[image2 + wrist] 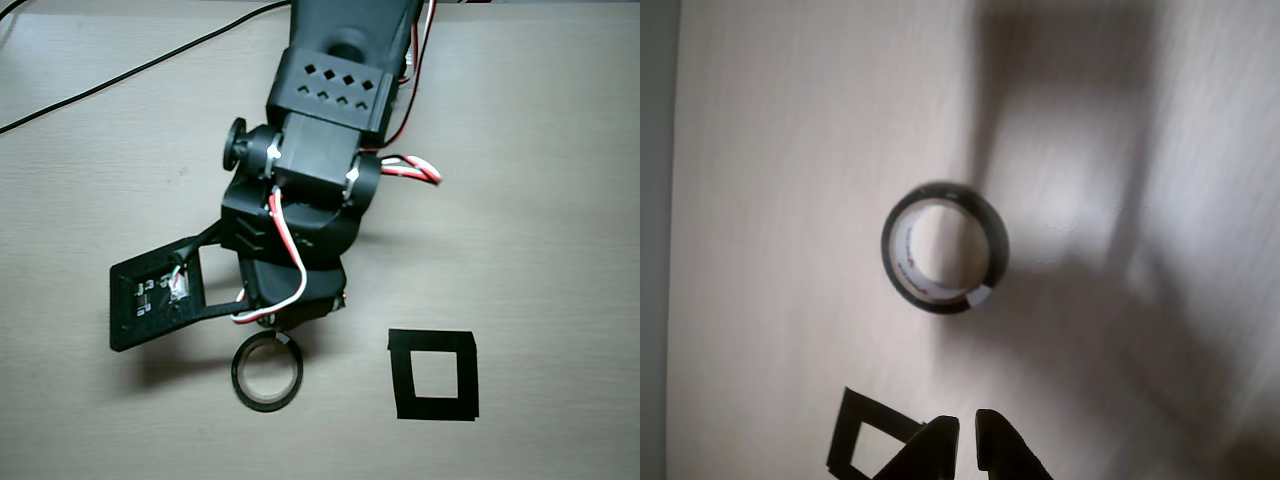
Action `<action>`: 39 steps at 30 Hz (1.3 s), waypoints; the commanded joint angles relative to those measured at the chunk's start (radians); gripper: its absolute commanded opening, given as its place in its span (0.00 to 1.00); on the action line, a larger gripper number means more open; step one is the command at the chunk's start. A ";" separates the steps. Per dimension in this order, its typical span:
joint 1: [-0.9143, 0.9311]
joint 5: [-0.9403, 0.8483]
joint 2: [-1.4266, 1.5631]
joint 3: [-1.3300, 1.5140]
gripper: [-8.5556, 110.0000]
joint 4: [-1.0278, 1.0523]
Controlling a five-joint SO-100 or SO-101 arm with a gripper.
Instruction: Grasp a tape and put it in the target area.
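On the pale beige wooden table (560,200), the small black ring-shaped roll of tape (267,372) lies flat, hollow centre up, just below the black arm (330,150) in the overhead view. Same roll sits mid-frame in the wrist view (945,262), with a white label patch on its inner rim. Square target outline of black tape strips (433,374) is off to the right of the roll in the overhead view, apart from it, beige centre bare; one corner of it shows at bottom left in the wrist view (855,445).

Step judged: approach, grasp not yet made. Roll is untouched and outside the target. Next move likely calls for dropping the wrist over the roll, opening the claw enough to straddle one wall of the ring, then closing, lifting and carrying it across to the square.

Claw (968,432): two dark fingertips poke in at the bottom edge of the wrist view, only a slim gap between them, so narrow, nearly closed. Holds nothing, touches nothing; roll is clear of the tips. Overhead view hides the tips under the arm body.
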 commanded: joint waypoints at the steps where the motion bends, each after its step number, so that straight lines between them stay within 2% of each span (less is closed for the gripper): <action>1: -0.005 -0.003 0.025 -0.006 0.07 -0.008; 6: -0.006 -0.003 0.020 -0.002 0.08 -0.012; 13: -0.014 -0.031 -0.029 -0.003 0.17 0.003; 19: -0.011 -0.072 -0.094 -0.002 0.22 0.009; 30: 0.046 -0.144 -0.265 -0.014 0.21 -0.094; 39: 0.075 -0.173 -0.440 -0.143 0.20 -0.106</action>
